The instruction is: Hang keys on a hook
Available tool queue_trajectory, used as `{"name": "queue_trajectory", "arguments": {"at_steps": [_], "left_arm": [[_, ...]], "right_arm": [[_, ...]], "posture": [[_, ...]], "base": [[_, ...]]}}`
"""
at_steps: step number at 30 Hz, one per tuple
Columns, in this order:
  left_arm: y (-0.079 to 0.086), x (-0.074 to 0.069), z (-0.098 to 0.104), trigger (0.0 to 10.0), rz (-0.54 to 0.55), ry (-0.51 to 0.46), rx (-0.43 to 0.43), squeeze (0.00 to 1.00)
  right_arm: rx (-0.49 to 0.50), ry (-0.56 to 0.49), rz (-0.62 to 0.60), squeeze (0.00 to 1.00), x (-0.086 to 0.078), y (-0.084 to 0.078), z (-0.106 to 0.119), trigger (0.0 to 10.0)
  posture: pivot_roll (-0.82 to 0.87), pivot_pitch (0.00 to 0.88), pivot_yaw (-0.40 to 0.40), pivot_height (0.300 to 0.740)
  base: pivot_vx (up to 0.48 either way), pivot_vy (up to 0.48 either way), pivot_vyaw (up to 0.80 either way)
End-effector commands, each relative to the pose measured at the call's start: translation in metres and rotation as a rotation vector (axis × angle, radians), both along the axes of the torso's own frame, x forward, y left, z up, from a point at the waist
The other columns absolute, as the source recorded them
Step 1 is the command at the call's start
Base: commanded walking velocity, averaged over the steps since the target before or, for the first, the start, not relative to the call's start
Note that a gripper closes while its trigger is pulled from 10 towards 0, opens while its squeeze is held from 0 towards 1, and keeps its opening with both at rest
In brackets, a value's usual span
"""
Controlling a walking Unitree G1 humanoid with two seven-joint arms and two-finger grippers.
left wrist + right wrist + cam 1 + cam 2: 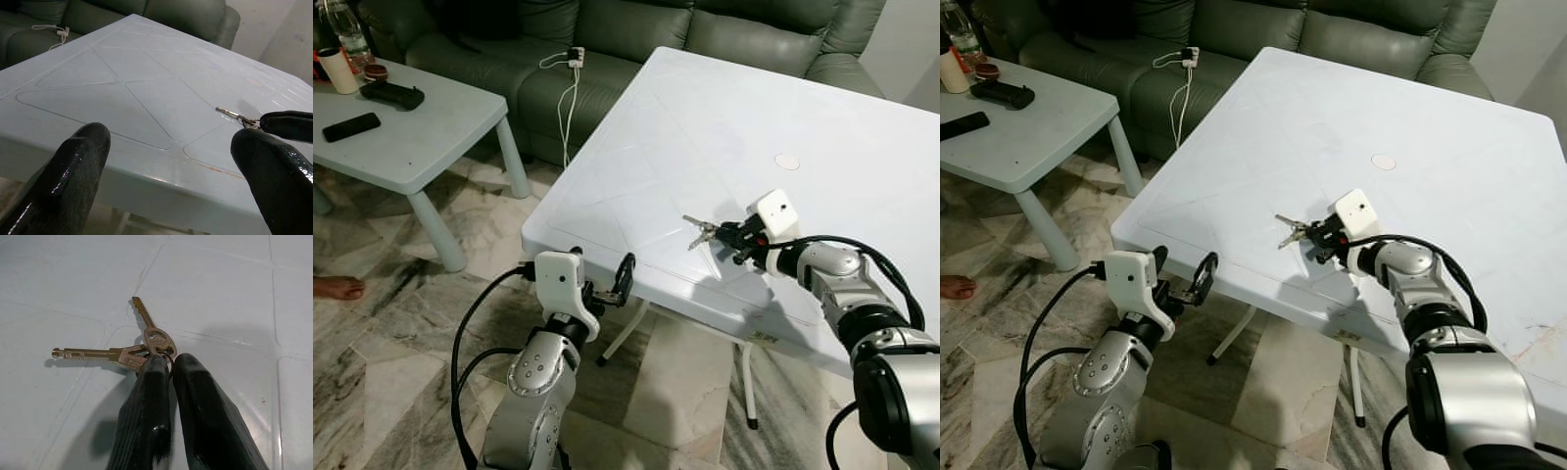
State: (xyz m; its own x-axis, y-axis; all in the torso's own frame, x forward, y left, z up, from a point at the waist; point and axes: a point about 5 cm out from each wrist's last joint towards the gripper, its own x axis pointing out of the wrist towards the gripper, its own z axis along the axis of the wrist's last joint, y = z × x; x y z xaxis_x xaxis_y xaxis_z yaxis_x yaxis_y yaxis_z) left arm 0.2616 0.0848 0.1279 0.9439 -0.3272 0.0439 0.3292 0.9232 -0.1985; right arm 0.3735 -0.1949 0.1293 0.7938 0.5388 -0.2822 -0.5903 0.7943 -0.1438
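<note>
The right gripper [164, 363] pinched the keys [124, 345] by their ring (light, slippery, free-swinging) near the table [705, 127] front edge.

No readable text, labels, brands, numbers or signs anywhere.

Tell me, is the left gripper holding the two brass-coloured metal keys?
No, the right gripper is pinching the brass-coloured keys by their ring, while the left gripper hangs open off the white table's edge.

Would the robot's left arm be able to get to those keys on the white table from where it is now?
Probably yes. The left gripper hangs open at the table's near edge, bare tabletop ahead. But the right gripper is already shut on the keys.
</note>
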Motion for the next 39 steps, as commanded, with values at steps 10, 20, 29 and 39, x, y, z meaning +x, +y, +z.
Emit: {"name": "queue_trajectory", "arguments": {"at_steps": [10,20,29,39], "left_arm": [[-0.0099,0.0008,0.0035,10.0,-0.027,-0.008,-0.025,0.00],[-0.0088,0.0003,0.0037,10.0,-0.016,-0.007,-0.029,0.00],[-0.0089,0.0008,0.0041,10.0,-0.017,-0.008,-0.031,0.00],[-0.0087,0.0013,0.0046,10.0,-0.017,-0.010,-0.033,0.00]], "right_arm": [[0.114,0.034,-0.018,0.00,0.0008,-0.0024,0.0029,10.0],[0.115,0.107,0.062,0.00,-0.0039,0.0049,-0.0057,10.0],[0.101,0.095,0.056,0.00,-0.0030,0.0052,-0.0045,10.0],[0.147,0.069,0.074,0.00,-0.0021,0.0040,0.0016,0.0]], "posture": [[0.08,0.108,-0.101,0.740],[0.08,0.123,-0.107,0.740],[0.08,0.125,-0.105,0.740],[0.08,0.126,-0.106,0.740]], "base": [[0.000,0.000,0.00],[0.000,0.000,0.00],[0.000,0.000,0.00],[0.000,0.000,0.00]]}}
